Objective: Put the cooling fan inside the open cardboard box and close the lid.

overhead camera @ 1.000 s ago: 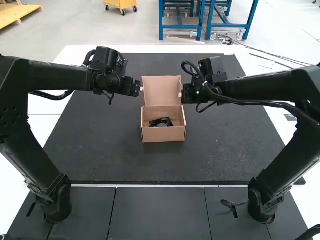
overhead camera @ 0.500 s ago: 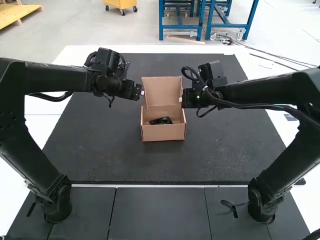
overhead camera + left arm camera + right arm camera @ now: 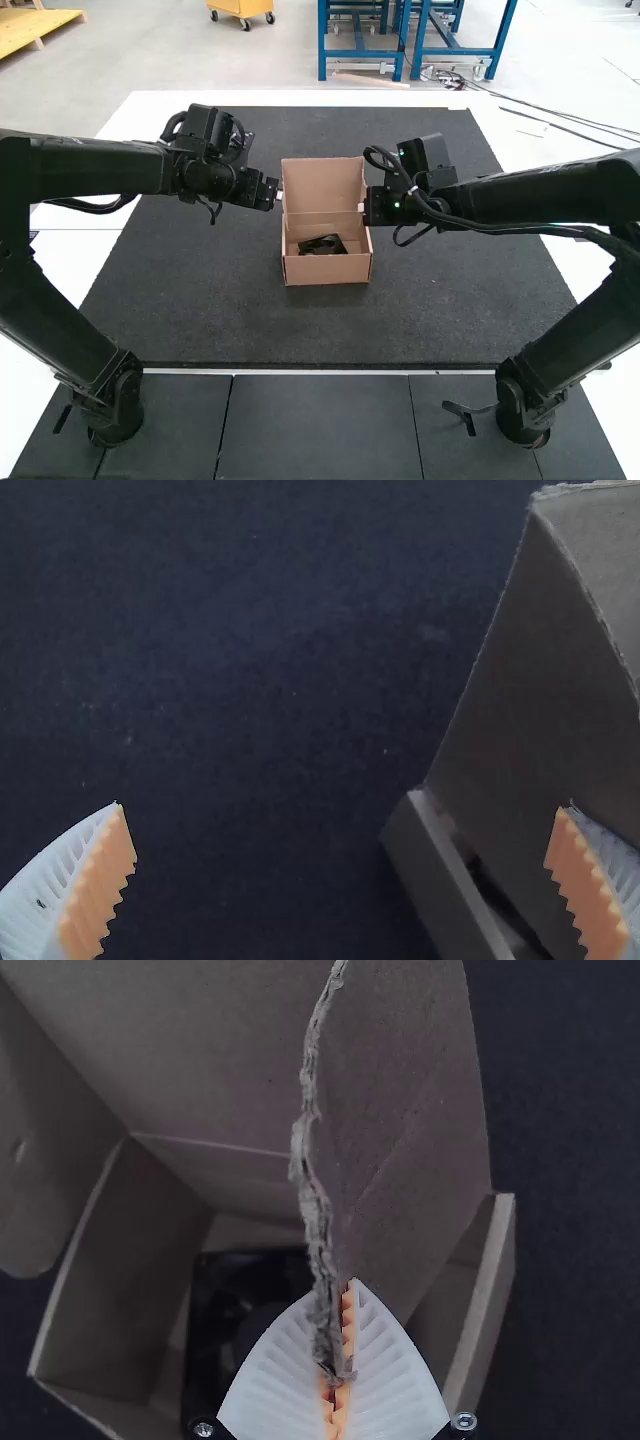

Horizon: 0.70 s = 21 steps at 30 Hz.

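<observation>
The cooling fan (image 3: pixel 322 243) lies inside the open cardboard box (image 3: pixel 328 266). The right gripper (image 3: pixel 366 207) reaches in level and pinches the lid's side flap (image 3: pixel 400 1160). The left gripper (image 3: pixel 272 190) is spread wide beside the lid (image 3: pixel 322 181), holding nothing.

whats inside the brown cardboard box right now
A black cooling fan sits inside the brown cardboard box, whose lid stands up. The box's front wall covers the fan's near edge and the floor beneath it, so how it rests cannot be seen.
</observation>
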Each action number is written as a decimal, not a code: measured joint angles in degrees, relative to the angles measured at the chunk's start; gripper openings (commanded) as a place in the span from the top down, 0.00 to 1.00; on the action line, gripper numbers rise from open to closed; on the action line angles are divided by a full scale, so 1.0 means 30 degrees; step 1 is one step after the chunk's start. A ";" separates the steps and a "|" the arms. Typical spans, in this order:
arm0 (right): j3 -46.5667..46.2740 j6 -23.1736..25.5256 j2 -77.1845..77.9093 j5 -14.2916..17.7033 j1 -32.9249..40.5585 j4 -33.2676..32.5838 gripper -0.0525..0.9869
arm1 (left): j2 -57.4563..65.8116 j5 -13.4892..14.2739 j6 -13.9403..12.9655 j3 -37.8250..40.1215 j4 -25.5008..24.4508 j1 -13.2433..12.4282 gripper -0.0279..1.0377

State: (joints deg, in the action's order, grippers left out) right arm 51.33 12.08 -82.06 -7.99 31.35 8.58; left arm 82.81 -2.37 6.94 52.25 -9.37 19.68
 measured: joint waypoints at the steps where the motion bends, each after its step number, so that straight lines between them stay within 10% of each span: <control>1: -0.0073 0.0007 0.0044 0.0022 0.0022 0.0000 0.97 | -0.0022 0.0000 0.0007 -0.0095 0.0007 0.0000 0.06; 21: -0.1494 0.0124 0.1042 0.0029 0.0284 0.0597 0.97 | -0.0823 -0.0007 0.0007 -0.1166 0.0219 0.0335 0.06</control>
State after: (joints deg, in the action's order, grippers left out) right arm 46.85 12.45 -78.94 -7.90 32.21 10.37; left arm 80.34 -2.39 6.96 48.75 -8.71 20.69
